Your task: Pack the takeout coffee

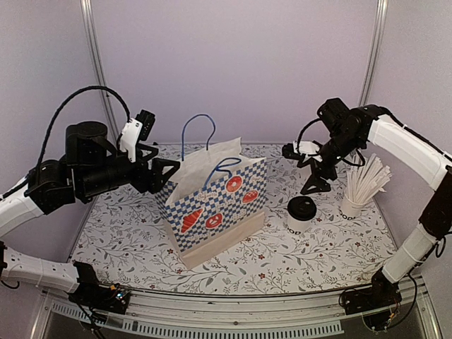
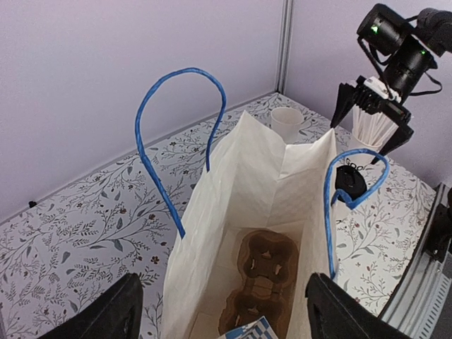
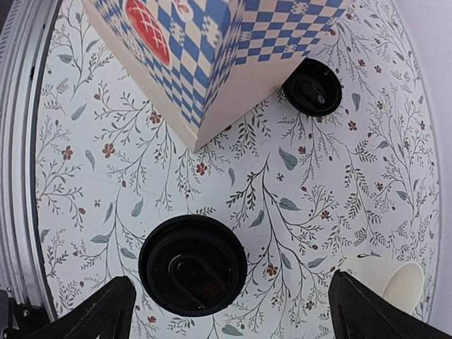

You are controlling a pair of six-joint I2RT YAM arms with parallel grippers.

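Right gripper [image 1: 316, 185] spread wide, nothing held, hanging over the coffee [image 1: 302, 210]. Coffee stands upright on the table [image 1: 127, 233], axis vertical, at about 6 o'clock from the fingers in the top view. Bag [image 1: 212, 205] sits near, at its 9 o'clock. Left gripper [image 1: 161, 168] is spread at the bag's left rim, well apart from the coffee. I'd use the right arm: straight drop

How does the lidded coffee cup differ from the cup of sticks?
The coffee cup wears a black lid; the stick cup is open, holding white sticks. The coffee cup stands nearer the bag; the stick cup is farther right. Both are upright white cups with dark lettering.
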